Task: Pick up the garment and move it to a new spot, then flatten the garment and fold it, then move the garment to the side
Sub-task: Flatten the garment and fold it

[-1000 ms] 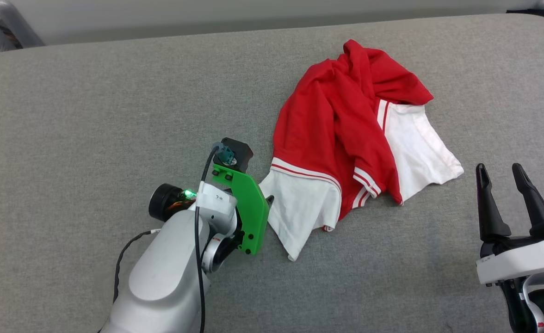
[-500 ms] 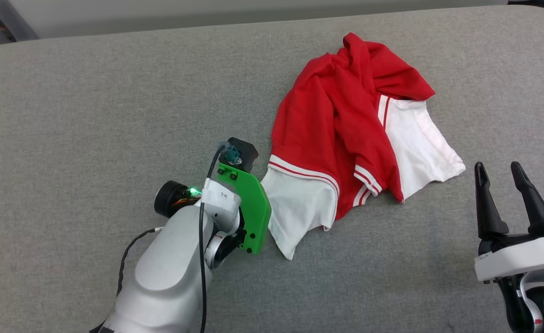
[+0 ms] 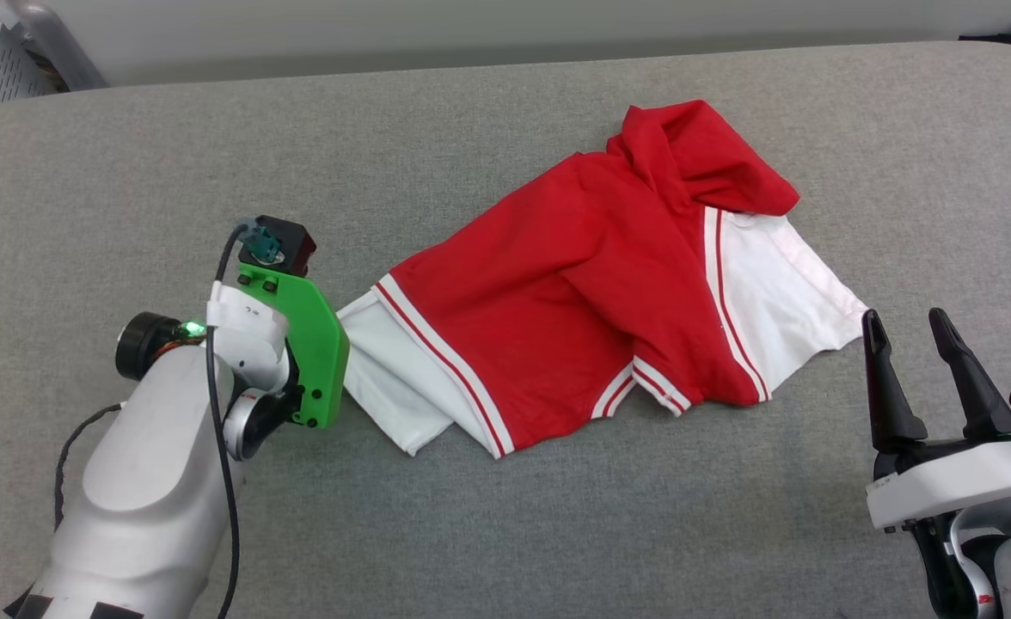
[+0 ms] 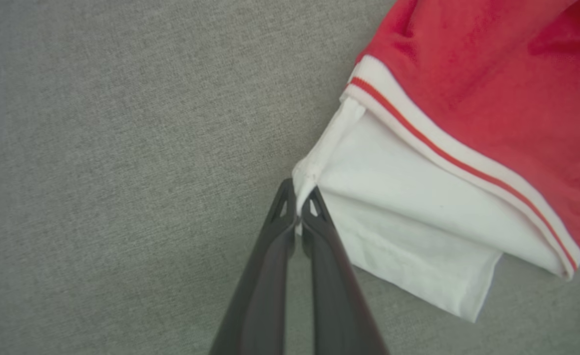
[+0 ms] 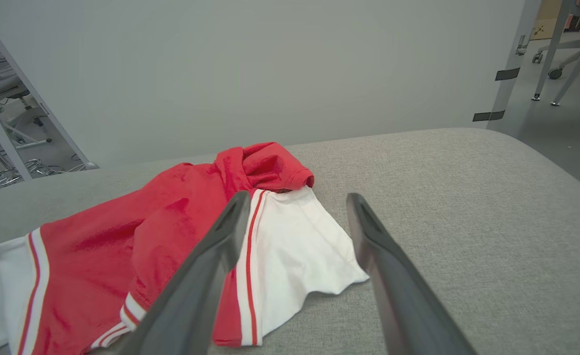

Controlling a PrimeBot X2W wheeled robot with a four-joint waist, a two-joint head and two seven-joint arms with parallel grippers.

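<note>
- Counter [image 3: 170,155]: a wide surface covered in grey cloth, across the middle of which the shirt [image 3: 557,292] is laid loosely. The red body is half spread and is bunched into a fold at the far end.
- Shirt fabric is judged thin, soft and light. No shape will be kept once it is lifted, and it is expected to drape and to drag on the cloth cover rather than slide freely.
- White sleeves are seen at both ends: the left-side sleeve [image 3: 385,378] by the left arm and the right-side sleeve [image 3: 781,292] toward the right arm.
- Right end effector [image 3: 903,320] is held spread wide with nothing in it, just beside the right-side sleeve and apart from it.
- Left end effector [image 4: 299,195] is closed tight, with the corner edge of the left-side sleeve pinched between its tips.
- Striped trim [image 4: 443,155] and hems are judged the best holds, since doubled cloth is less likely to slip from narrow fingers. A second hold on the opposite sleeve would be needed for a flat carry.
</note>
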